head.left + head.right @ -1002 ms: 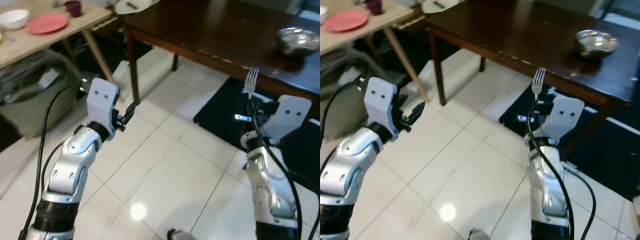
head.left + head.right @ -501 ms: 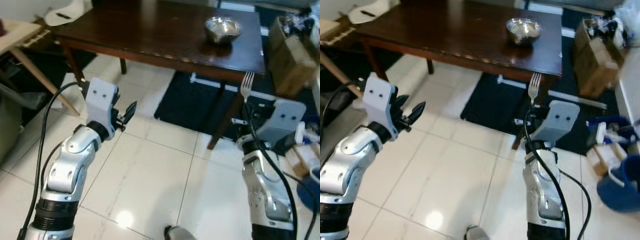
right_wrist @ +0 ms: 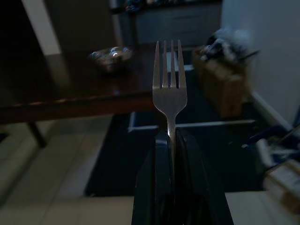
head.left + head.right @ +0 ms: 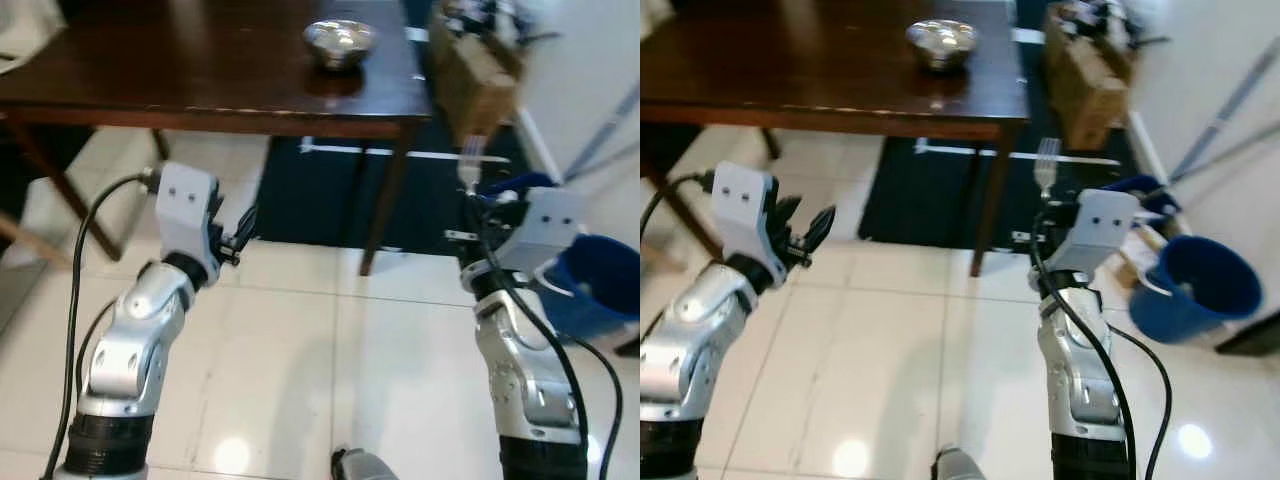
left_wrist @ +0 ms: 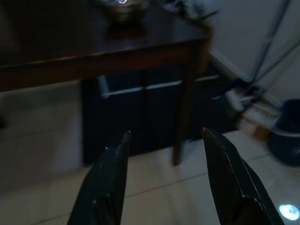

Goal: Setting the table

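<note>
The right gripper (image 3: 171,140) clamps the fork (image 3: 169,89) upright, well short of the table (image 4: 200,80), left gripper (image 5: 164,178) spread and empty; a thin handle might twist or slip in transit.

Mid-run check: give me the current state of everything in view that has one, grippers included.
right gripper: shut on the fork, raised in front of the table
fork: held upright, tines up
left gripper: open, holding nothing, raised over the floor
metal bowl: upright on the dark table
blue bucket: upright on the floor, mouth open
</note>
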{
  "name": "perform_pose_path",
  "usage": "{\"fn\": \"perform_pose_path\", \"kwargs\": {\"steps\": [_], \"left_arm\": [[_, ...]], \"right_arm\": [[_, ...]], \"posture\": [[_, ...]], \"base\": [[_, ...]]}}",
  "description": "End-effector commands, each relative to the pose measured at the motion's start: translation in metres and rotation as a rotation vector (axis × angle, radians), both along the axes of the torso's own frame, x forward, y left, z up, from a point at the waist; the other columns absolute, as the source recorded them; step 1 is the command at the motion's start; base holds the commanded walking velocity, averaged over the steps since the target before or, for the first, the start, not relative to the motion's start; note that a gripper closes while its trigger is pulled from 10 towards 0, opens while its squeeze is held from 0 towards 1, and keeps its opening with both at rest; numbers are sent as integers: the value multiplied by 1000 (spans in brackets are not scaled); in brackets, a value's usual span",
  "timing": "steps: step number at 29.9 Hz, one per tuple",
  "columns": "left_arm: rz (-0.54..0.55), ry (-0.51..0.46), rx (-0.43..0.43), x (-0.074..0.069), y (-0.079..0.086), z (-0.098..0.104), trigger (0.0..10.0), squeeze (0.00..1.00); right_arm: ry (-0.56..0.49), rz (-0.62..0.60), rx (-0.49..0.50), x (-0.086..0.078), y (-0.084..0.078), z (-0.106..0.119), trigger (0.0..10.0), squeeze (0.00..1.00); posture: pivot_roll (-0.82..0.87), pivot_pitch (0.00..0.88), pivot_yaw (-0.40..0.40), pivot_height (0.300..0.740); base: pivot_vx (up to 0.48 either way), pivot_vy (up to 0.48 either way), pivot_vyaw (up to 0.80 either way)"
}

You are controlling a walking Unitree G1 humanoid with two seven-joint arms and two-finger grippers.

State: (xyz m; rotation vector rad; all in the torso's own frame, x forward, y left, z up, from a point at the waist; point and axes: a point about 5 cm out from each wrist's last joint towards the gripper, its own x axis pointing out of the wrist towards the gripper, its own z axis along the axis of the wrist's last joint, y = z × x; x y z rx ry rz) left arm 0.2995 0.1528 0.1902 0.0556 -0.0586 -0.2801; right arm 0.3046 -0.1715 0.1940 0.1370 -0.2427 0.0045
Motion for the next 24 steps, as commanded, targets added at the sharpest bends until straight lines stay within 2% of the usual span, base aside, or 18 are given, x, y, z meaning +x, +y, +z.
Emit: {"fn": "perform_pose_path", "kwargs": {"steps": [1, 7, 11, 14, 18, 24], "left_arm": [[51, -14, 21, -7, 7, -1, 10000, 0], [99, -13, 31, -11, 15, -4, 10000, 0], [127, -17, 37, -9, 16, -5, 10000, 0], [179, -54, 41, -3, 16, -4, 10000, 4], [241, -82, 90, 4, 18, -2, 10000, 16], [248, -99, 110, 6, 18, -1, 10000, 4]], "right_arm": [[7, 66, 15, 5, 10, -2, 10000, 0], [14, 160, 36, 11, 27, -2, 10000, 0], [37, 202, 45, 11, 31, -5, 10000, 0], [49, 236, 94, 8, 31, -9, 10000, 0], [43, 235, 85, 4, 29, -10, 10000, 0], [36, 220, 88, 3, 26, -10, 10000, 0]], "posture": [[-26, 41, -10, 740], [-17, 37, -14, 740], [-17, 37, -14, 740], [-34, 33, -1, 740], [-43, 35, 6, 740], [-51, 38, 13, 740]], "base": [[0, 0, -800], [0, 0, -800], [0, 0, -800], [99, 0, 0], [474, 0, 0], [472, 0, 0]]}}
